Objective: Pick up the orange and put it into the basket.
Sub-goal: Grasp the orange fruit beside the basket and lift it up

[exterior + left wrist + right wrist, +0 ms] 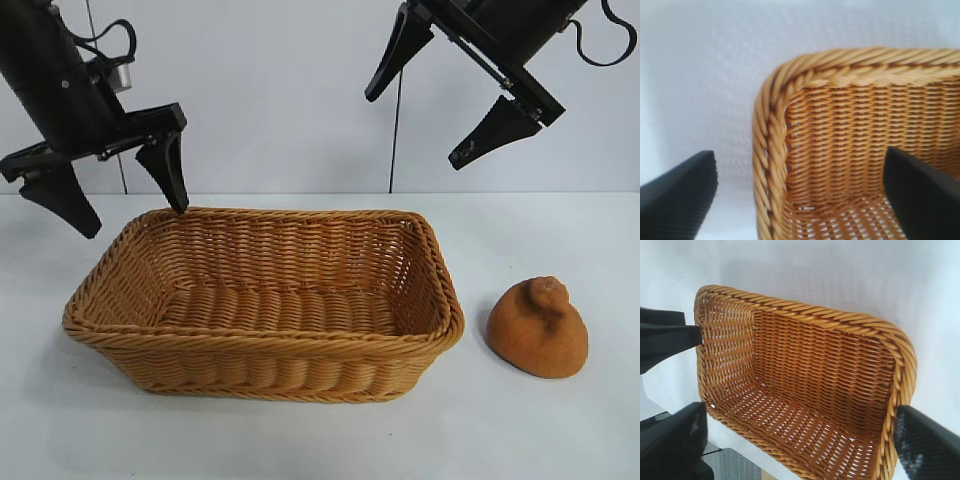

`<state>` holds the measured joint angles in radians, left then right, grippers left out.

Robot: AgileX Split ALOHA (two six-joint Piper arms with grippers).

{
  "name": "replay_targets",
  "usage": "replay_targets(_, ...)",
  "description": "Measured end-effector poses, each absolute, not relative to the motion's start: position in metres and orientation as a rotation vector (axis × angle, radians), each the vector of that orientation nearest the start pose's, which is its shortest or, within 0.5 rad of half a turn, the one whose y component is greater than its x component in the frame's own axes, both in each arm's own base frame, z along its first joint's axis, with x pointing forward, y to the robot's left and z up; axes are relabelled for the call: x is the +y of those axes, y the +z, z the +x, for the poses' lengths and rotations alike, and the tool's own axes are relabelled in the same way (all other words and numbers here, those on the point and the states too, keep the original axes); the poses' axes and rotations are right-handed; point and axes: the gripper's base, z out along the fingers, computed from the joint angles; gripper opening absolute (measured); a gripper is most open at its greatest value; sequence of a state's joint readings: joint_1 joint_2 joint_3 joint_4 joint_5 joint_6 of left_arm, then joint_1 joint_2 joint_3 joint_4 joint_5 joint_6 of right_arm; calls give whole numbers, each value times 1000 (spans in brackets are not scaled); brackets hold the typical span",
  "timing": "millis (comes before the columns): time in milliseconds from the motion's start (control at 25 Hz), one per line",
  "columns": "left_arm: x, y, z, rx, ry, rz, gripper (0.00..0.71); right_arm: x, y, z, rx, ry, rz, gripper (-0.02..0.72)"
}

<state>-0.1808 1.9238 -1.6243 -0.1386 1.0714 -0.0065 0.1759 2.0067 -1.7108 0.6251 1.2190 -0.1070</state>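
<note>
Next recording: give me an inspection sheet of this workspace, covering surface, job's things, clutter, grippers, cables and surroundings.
Surface: white table, bare apart from the job's things.
Job's things: basket sits mid-table with nothing in it; orange rests on the table to the right of it, apart from its rim, not yet picked up.
Clutter: nothing seen.
Grippers: left gripper open, holding nothing, above the basket's far left corner; right gripper open, holding nothing, raised above the basket's far right side.
Cables: black cable loops on both arms, none hanging down to the table.
Surroundings: pale wall panels behind the table.
</note>
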Motion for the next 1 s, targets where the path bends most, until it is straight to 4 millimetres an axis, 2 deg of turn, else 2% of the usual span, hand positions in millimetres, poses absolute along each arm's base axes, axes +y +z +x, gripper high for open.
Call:
replay_targets(160, -55, 281, 395, 2811, -54, 145, 643, 123, 258, 405, 2885, 899, -151, 694)
replay_targets(320, -19, 287, 393, 2827, -25, 41, 643, 123, 258, 405, 2885, 899, -151, 694)
replay_targets(440, -4, 286, 389, 2869, -13, -2, 643, 123, 258, 405, 2885, 899, -151, 694)
replay_targets(640, -9, 292, 380, 2896, -36, 25, 640, 122, 258, 405, 2888, 889, -155, 694)
replay_targets(760, -17, 299, 364, 2892, -48, 71, 621, 121, 257, 405, 2895, 861, -164, 694)
replay_targets(920, -23, 308, 322, 2898, -65, 101, 615, 119, 256, 405, 2901, 835, -172, 694)
replay_targets(1000, -23, 312, 294, 2896, -69, 109, 613, 119, 256, 405, 2901, 834, -173, 694)
